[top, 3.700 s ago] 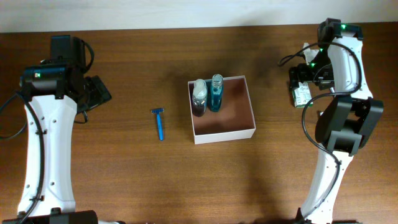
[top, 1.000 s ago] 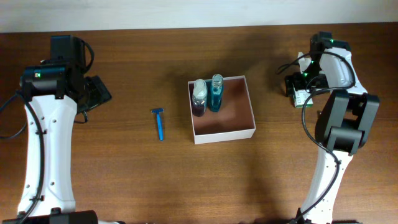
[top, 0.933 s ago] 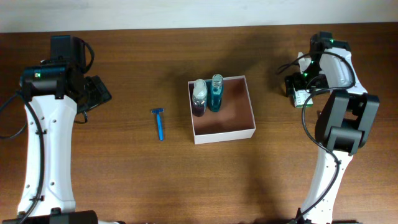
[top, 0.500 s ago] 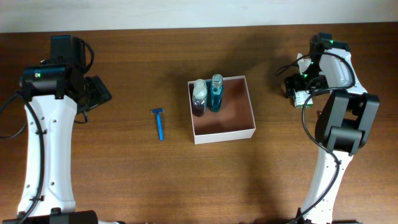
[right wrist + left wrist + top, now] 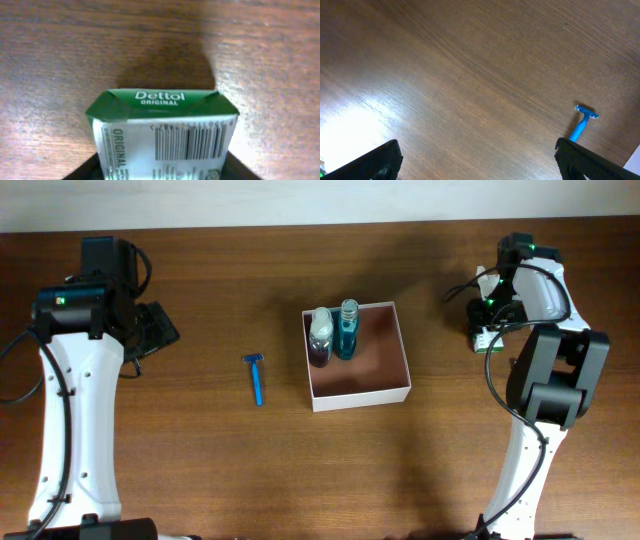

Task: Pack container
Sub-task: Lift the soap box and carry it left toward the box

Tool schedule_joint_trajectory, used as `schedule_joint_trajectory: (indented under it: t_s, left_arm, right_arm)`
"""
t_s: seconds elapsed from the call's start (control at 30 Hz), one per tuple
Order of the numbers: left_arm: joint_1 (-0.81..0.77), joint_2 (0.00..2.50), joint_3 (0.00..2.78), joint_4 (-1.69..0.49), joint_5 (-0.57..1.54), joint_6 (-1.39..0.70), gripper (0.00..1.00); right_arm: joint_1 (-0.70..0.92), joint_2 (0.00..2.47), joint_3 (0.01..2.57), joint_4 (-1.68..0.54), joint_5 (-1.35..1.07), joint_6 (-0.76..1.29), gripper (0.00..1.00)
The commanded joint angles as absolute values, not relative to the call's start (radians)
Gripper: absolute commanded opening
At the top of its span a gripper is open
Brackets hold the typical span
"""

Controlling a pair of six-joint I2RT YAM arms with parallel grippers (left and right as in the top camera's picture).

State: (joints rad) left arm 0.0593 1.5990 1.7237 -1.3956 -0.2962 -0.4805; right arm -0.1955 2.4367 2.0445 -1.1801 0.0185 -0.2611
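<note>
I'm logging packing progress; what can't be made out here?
- Right wrist view: the bottom edge crops the green-and-white packet, so whether the right gripper clamps it is unclear.
- Overhead view: the right arm partly covers that packet; labels on the two bottles are too small to read.
- Left wrist view: the handle end of the razor is hidden behind a finger of the left gripper.

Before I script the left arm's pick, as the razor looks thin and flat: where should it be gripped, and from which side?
Grip the blue razor mid-handle, coming straight down from above. It lies flat on the table, head toward the far edge, so the jaws should probably close across the handle's narrow width. The wider head would likely sit unevenly between them.
</note>
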Motion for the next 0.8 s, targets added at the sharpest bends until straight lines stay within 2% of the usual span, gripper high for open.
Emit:
schedule_joint_trajectory:
  t_s: [0.0,0.13,0.23,0.33,0.53,0.7,0.77]
  left_arm:
    - [0.062,1.605,1.721,-1.397,-0.303,-0.493,0.99]
    - [0.062,1.604,1.721,-1.396,-0.303,-0.493,0.99]
    - [0.062,1.604,1.721,-1.396,-0.303,-0.493,0.99]
    - [0.062,1.604,1.721,-1.396,-0.303,-0.493,0.99]
    - [0.062,1.605,1.721,-1.397,-0.303,-0.493,0.99]
    - [0.062,1.604,1.721,-1.396,-0.303,-0.493,0.99]
    - [0.062,1.605,1.721,-1.397,-0.303,-0.493,0.99]
  right_arm:
    - [-0.197,2.447,2.031,-1.188,0.031,-0.253,0.46]
    - [-0.197,2.447,2.042,-1.210,0.031,-0.247,0.46]
    - [-0.197,2.447,2.077,-1.249,0.031,-0.225,0.36]
    - [-0.197,2.447,2.143,-1.303,0.025,-0.154,0.32]
    - [-0.197,2.447,2.371,-1.491,-0.139,-0.112,0.32]
    - [-0.197,2.447,2.586,-1.689,-0.170,-0.020,0.33]
    - [-0.196,2.423,2.621,-1.699,-0.217,0.005,0.34]
